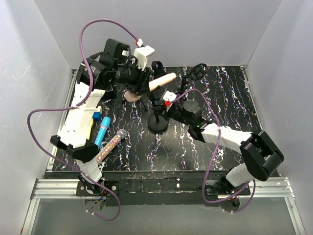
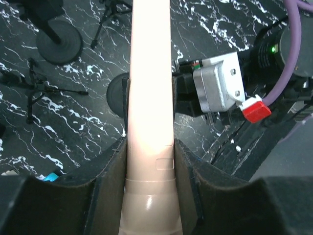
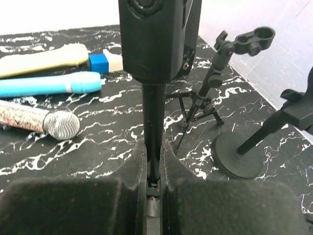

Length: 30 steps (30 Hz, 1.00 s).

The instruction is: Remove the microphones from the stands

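Left wrist: smooth, pale-pink tapered microphone (image 2: 149,98)

Blue microphone (image 3: 49,84), glittery silver-headed microphone (image 3: 34,120) and yellow microphone (image 3: 44,59) side by side on black marbled table (image 3: 107,147).

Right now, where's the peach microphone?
The microphone is far centre in the top view, held by the left gripper, beside the stand that the right gripper grips.

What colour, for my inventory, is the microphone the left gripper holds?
Pale peach microphone; clearest in left wrist view.
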{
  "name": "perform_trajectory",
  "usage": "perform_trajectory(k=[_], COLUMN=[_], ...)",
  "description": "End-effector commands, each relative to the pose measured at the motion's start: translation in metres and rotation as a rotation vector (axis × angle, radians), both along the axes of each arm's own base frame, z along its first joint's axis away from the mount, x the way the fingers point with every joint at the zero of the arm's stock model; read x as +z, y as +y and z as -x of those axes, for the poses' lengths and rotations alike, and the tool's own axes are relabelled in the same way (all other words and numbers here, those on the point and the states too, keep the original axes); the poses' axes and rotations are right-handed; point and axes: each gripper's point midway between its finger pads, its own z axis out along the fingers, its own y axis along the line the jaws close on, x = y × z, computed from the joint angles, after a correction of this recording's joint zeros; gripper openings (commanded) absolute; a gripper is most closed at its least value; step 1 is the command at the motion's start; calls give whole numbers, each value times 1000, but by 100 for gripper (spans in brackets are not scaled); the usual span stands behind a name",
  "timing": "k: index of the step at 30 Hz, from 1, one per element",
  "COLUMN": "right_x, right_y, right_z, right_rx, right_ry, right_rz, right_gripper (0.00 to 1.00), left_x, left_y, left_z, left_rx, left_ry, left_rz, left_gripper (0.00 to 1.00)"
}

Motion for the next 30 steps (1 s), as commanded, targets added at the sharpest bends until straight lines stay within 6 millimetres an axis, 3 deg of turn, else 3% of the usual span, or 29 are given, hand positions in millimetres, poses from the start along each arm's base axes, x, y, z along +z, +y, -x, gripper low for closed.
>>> perform_trajectory(k=[1, 8, 9, 10, 12, 15, 18, 20, 21, 26, 30], right_x=[-41, -47, -48, -48, -47, -45, -44, -45, -46, -53, -67], right_y=[-9, -9, -10, -10, -10, -12, -12, -12, -12, -16, -24], right_z=[8, 5, 4, 3, 2, 1, 0, -1, 0, 0, -2], right_rx=[22, 24, 22, 20, 16, 9, 3, 3, 3, 1, -12], right_ry=[54, 74, 81, 84, 91, 100, 107, 112, 113, 124, 153], right_rz=[121, 134, 135, 134, 125, 118, 113, 114, 116, 138, 162], right_gripper=[1, 1, 1, 1, 1, 1, 1, 1, 1, 1, 1], left_x=[21, -13, -17, -19, -25, -34, -40, -41, -40, -23, 22], left_y=[12, 8, 7, 7, 5, 0, -2, -4, -6, -16, -13], left_z=[36, 33, 32, 28, 24, 15, 6, 4, 4, 7, 2], left_rx=[-86, -123, -124, -118, -121, -112, -108, -110, -124, -180, -181], left_ry=[-73, 1, 7, 5, 10, 22, 23, 24, 22, -2, -138], left_rz=[65, 10, 6, 2, -6, -21, -38, -38, -31, 18, 49], left_gripper=[0, 0, 6, 30, 47, 58, 60, 57, 50, 0, 0])
